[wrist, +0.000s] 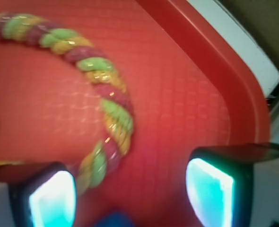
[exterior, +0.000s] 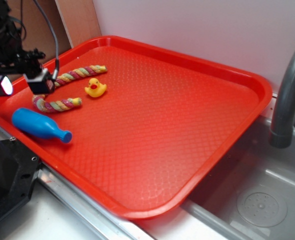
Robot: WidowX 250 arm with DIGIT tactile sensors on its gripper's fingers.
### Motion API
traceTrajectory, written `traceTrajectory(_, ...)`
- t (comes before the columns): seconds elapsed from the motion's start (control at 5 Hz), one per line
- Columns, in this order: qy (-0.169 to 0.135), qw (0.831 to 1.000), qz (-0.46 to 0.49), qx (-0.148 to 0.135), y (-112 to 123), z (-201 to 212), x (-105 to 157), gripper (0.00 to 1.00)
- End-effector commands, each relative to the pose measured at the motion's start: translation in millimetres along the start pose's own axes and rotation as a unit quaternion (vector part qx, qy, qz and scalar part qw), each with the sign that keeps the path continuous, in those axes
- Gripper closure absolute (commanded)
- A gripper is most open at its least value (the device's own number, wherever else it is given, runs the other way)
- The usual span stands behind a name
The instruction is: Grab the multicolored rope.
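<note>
The multicolored rope (exterior: 67, 76) lies bent in a curve on the red tray (exterior: 162, 125) near its far left corner, twisted from yellow, pink, green and dark red strands. In the wrist view the multicolored rope (wrist: 101, 90) arcs from the top left down between my fingers. My gripper (exterior: 20, 84) hovers over the rope's bend at the tray's left rim; the gripper (wrist: 130, 194) stands open, with the rope's curve close to the left fingertip (wrist: 52, 198). Nothing is held.
A small yellow rubber duck (exterior: 95, 88) sits just right of the rope. A blue bottle (exterior: 40, 125) lies on its side in front of it. The tray's rim (wrist: 224, 71) runs close on the gripper's left. A sink and grey faucet (exterior: 287, 95) are at the right.
</note>
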State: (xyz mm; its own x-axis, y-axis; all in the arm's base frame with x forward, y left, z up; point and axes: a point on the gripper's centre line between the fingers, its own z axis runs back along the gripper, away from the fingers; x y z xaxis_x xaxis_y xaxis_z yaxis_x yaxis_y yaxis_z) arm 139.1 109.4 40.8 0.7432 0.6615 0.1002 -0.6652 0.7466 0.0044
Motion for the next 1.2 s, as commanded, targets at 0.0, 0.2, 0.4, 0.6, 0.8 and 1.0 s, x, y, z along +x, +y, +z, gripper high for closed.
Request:
traceTrajectory(0.0, 0.026, 1.000, -0.006, 0.008, -13, -28, 7, 0.00)
traceTrajectory(0.2, 0.041, 0.999, -0.010, 0.022, -20, -39, 2, 0.00)
traceTrajectory(0.4, 0.046, 0.998, -0.009, 0.035, -22, -42, -5, 1.00)
traceTrajectory(0.6, 0.049, 0.998, -0.011, 0.036, -25, -40, -11, 1.00)
traceTrajectory(0.8, 0.055, 0.998, -0.023, 0.033, -30, -37, -20, 1.00)
traceTrajectory(1.0, 0.075, 0.995, -0.052, 0.036, -39, -25, -26, 1.00)
